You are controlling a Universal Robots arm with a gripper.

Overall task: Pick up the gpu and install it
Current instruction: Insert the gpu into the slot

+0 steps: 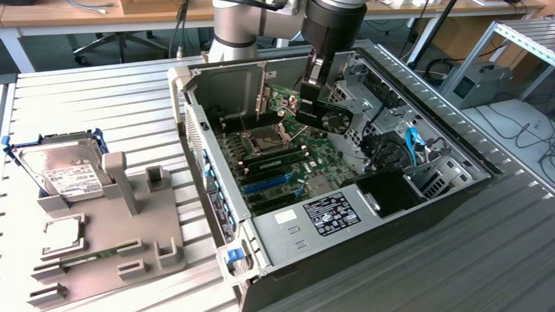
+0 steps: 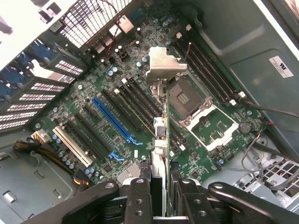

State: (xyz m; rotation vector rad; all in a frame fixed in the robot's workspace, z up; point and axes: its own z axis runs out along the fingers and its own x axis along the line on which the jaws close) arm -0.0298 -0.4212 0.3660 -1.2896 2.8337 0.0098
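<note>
The gpu [image 1: 334,120], a green card with a black round fan, hangs inside the open computer case [image 1: 433,188], above the motherboard [image 1: 286,162]. My gripper [image 1: 312,101] is shut on its upper edge. In the wrist view the gpu [image 2: 164,126] is seen edge-on, its silver end bracket [image 2: 163,65] pointing away from the camera. The gripper [image 2: 161,198] clamps the card between its black fingers [image 2: 139,196]. The card hovers over the black expansion slots, between the blue slot [image 2: 114,119] and the CPU socket [image 2: 187,95]. It is not seated in any slot.
A grey holder [image 1: 113,227] on the exterior view's left carries a silver hard drive [image 1: 65,172] and a green memory stick [image 1: 95,255]. Case walls, a drive cage [image 1: 433,175] and loose cables [image 2: 261,144] surround the motherboard.
</note>
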